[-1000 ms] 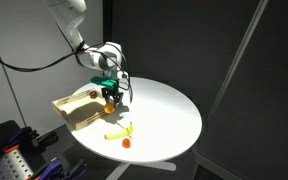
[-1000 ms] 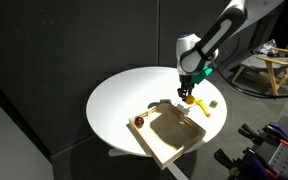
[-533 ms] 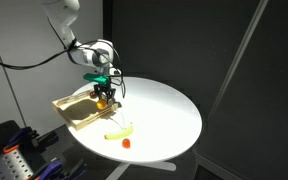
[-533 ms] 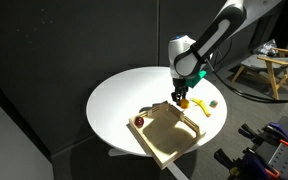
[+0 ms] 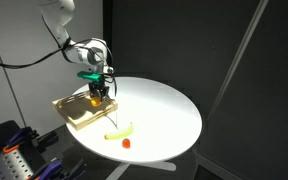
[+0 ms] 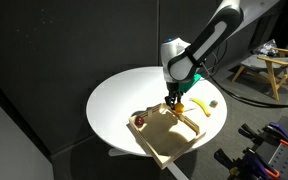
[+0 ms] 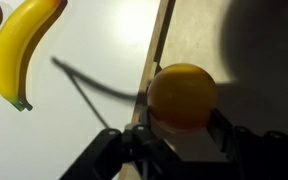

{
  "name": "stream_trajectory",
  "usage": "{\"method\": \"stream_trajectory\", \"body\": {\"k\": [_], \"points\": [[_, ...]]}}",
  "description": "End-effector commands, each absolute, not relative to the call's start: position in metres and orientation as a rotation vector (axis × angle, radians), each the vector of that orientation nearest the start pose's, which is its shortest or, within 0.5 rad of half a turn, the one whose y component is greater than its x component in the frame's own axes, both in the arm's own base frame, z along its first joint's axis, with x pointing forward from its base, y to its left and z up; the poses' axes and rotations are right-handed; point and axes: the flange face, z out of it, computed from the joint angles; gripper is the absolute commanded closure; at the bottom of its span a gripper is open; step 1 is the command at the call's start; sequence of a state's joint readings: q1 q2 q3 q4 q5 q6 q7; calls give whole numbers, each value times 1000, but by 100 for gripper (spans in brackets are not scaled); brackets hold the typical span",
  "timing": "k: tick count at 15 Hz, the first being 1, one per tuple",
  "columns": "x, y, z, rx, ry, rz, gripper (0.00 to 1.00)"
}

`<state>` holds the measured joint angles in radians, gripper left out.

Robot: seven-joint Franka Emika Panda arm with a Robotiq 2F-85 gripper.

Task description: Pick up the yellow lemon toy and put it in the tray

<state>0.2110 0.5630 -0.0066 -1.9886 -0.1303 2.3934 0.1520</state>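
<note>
My gripper [image 5: 97, 96] is shut on the yellow lemon toy [image 7: 182, 96], a plump yellow-orange ball held between the two fingers. It hangs just above the pale wooden tray [image 5: 72, 110], over the tray's rim, as the wrist view [image 7: 156, 50] shows. In an exterior view the gripper [image 6: 172, 100] and lemon toy [image 6: 173, 103] are above the tray [image 6: 169, 140]. The lemon toy [image 5: 97, 98] is small in both exterior views.
A long curved yellow banana toy [image 7: 19, 50] lies on the round white table [image 5: 169, 110] beside the tray; it also shows in both exterior views [image 5: 119, 131] [image 6: 200, 107]. A small red toy [image 5: 126, 143] lies near the table's edge. A dark red object [image 6: 139, 121] sits at a tray corner.
My gripper has carried the lemon toy sideways from above the table near the banana toy to above the tray's rim.
</note>
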Motion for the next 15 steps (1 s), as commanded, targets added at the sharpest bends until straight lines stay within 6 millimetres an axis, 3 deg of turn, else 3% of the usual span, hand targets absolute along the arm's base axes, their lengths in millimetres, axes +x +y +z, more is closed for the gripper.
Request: {"method": "stream_trajectory", "body": {"k": [1,8,9,10,12,15], "points": [[592,135,157,-3253,-165,258,66],[604,146,138,-3251,-104,265,66],[605,146,136,-3253,-103,267,32],[606,145,134,-3255,-104,262,16],[606,145,129,-3256,-105,267,0],[605,142,127,-3255,-102,285,0]]}}
